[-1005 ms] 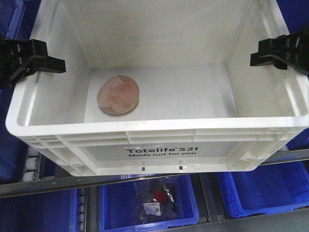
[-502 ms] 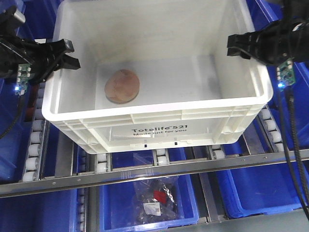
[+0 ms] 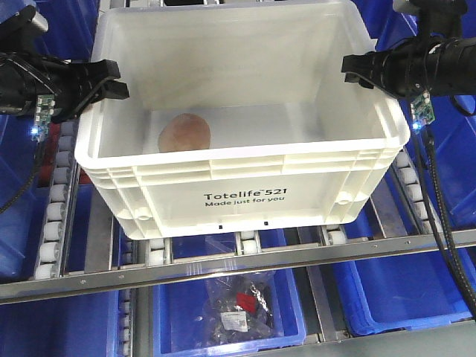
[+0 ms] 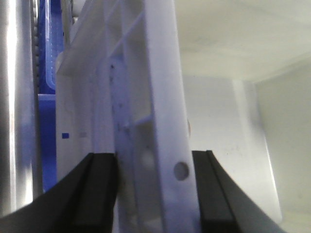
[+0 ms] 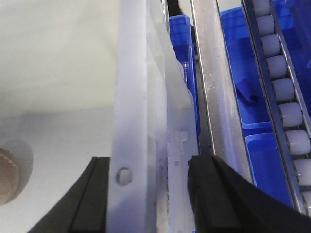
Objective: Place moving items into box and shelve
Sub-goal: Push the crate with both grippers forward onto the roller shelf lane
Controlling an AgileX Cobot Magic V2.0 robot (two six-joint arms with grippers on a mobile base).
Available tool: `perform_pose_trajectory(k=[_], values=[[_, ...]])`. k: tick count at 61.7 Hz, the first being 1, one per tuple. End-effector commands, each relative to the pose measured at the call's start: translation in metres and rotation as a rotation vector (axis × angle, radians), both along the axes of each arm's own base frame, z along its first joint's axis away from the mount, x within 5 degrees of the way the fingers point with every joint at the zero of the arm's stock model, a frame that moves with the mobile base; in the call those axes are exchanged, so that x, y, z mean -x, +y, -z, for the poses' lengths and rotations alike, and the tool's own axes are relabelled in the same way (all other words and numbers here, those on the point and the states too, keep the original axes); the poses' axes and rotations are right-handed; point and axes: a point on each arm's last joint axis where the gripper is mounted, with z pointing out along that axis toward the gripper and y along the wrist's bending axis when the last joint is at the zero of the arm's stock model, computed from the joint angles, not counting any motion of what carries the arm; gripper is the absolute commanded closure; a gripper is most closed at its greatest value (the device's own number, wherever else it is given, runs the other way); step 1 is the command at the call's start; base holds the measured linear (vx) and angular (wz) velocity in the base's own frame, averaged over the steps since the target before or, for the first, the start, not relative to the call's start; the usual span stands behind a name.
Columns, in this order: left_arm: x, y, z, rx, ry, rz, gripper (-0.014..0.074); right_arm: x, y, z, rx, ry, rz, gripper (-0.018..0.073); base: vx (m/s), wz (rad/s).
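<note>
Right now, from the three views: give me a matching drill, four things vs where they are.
Things:
1. pink ball
2. left hand
3. right hand
4. clear bag of dark parts

Places:
A. blue bin below the rollers
B. box's right wall rim
C. box floor, left side
D. box's left wall rim

Pairs: 1-C, 2-D, 3-B, 4-A

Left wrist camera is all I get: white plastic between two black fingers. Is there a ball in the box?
Observer: Yes, one pink ball lies on the floor of the box.
Operator: Is the other arm holding on too?
Observer: The right gripper grips the opposite rim, one finger inside, one outside.
Operator: What's under the box?
Observer: Roller rails, with a blue bin below them.
</note>
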Motion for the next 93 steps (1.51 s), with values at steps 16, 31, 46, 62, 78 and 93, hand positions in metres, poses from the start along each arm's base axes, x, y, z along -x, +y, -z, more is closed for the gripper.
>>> perform_pose_trajectory(k=[16,31,46,62,78,93], values=[[-0.006,0.004,-0.028,-0.029,-0.191,-0.051,-0.0067,-0.001,-0.001,-0.034,-0.083,-0.147,0.062,-0.0127,0.00,0.00],[0.001,0.008,-0.043,-0.034,-0.261,-0.082,-0.0050,0.002,-0.001,-0.039,-0.066,-0.166,0.047,-0.0083,0.00,0.00],[0.015,0.008,-0.062,-0.022,-0.307,-0.064,-0.0012,0.003,-0.001,-0.038,-0.067,-0.156,0.043,0.0016,0.00,0.00],[0.016,0.008,-0.063,-0.021,-0.307,-0.063,0.0057,0.003,-0.001,-0.039,-0.068,-0.157,0.044,0.0109,0.00,0.00],[0.016,0.008,-0.062,-0.013,-0.301,-0.061,0.0094,0.003,-0.001,-0.039,-0.068,-0.157,0.044,0.0162,0.00,0.00],[0.044,-0.010,-0.064,0.007,-0.289,0.027,0.0094,0.003,-0.001,-0.039,-0.069,-0.156,0.044,0.0186,0.00,0.00]])
